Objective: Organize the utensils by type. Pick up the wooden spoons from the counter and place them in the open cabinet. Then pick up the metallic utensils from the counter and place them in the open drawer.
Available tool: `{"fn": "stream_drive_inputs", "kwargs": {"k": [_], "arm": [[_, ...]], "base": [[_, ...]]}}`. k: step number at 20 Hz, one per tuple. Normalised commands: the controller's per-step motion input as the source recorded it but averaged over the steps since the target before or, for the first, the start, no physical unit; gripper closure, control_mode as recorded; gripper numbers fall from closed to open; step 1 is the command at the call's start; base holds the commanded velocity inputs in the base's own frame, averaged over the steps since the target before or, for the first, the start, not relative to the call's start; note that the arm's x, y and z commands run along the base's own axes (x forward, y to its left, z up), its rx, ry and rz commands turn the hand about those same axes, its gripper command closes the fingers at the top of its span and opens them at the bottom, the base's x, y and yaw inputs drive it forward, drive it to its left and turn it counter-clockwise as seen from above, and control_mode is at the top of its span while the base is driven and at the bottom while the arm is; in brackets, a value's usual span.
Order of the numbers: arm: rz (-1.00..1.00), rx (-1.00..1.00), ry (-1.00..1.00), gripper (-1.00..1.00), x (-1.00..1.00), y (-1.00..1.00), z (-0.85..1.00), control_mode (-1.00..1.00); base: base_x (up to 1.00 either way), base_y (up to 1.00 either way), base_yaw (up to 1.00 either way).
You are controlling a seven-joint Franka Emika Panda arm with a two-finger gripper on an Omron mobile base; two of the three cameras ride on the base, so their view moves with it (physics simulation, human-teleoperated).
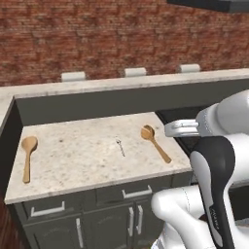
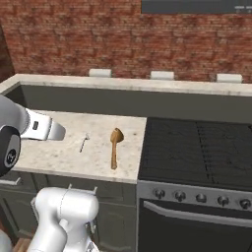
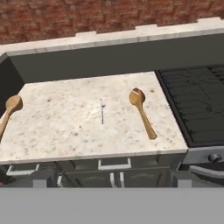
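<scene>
Beige speckled stone counter point(image 3: 65, 131) with a matte, flat top and a squared front edge, above dark grey cupboard fronts point(image 1: 112, 221) fitted with silver bar handles point(image 1: 137, 192). Two light-brown wooden spoons lie flat on it, each with a round bowl and a long straight handle. The right wooden spoon point(image 3: 142, 111) lies ahead of the hand and to its right, bowl away from the hand, handle running back toward the counter's front edge. The left wooden spoon point(image 3: 8, 111) lies far to the hand's left, near the counter's left end. Between them, nearly straight ahead of the hand, lies a thin silver fork point(image 3: 103, 111), too small to resolve its tines. The three utensils are well apart.

Right of the hand, a black stove top point(image 3: 197, 105) with a ridged grate adjoins the counter; knobs point(image 2: 199, 198) line its grey front. Beyond the counter a dark grey upstand carries a raised beige ledge point(image 3: 118, 39), backed by a rough red brick wall point(image 3: 87, 15).

The gripper's fingers stand fully apart, holding nothing, back from the counter's front edge.
</scene>
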Motion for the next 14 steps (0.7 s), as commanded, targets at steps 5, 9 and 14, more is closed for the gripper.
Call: {"fn": "stream_drive_inputs", "kwargs": {"k": [5, 9, 14], "arm": [[0.0, 0.0, 0.0, -1.0, 0.0, 0.0, 0.0, 1.0], [0.0, 0.0, 0.0, -1.0, 0.0, 0.0, 0.0, 1.0], [0.0, 0.0, 0.0, -1.0, 0.0, 0.0, 0.0, 1.0]], "base": [[0.46, 0.25, 0.01], [0.29, 0.14, 0.0], [0.14, 0.13, 0.0]]}}
